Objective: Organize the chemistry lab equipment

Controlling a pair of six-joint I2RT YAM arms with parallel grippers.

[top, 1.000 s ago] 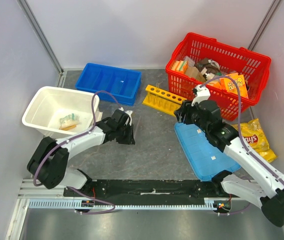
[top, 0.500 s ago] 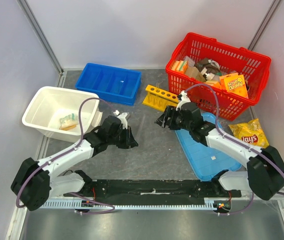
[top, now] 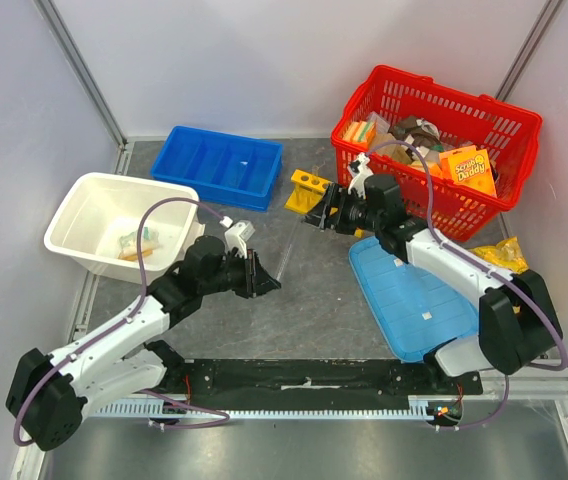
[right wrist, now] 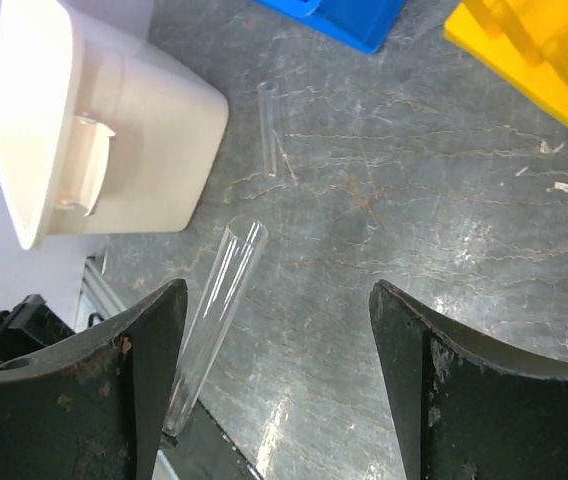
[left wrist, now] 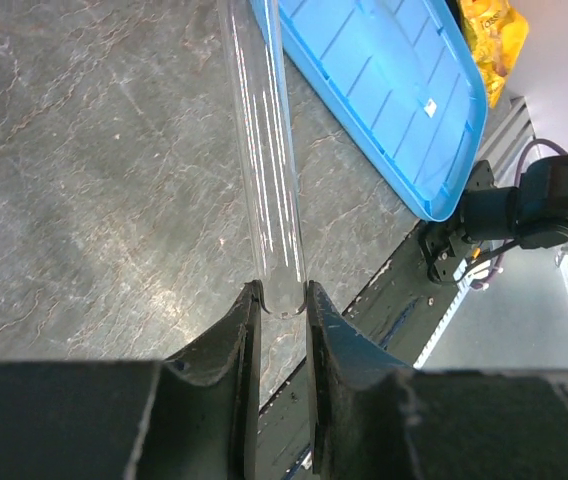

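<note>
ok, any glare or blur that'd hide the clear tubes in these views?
Left wrist: the held tube shows mostly as white glare streaks, edges faint against the grey table; the jaws are dark, little detail. Right wrist: bright sheen on the table near the bottom edge, the loose tube faint but in focus. Top external: even light, soft shadows, tubes barely visible.

An orange pack [top: 469, 170] in the red basket [top: 444, 92] at the far right of the desk [top: 304, 290] carries the brand "Scrub Daddy", the only wording legible from the overhead camera. A white sticker [left wrist: 430, 105] on the light-blue lid [left wrist: 364, 80] is too small to read. The yellow chip bag [top: 509, 252], partly hidden behind the right arm [top: 444, 262], shows no readable logo.
</note>
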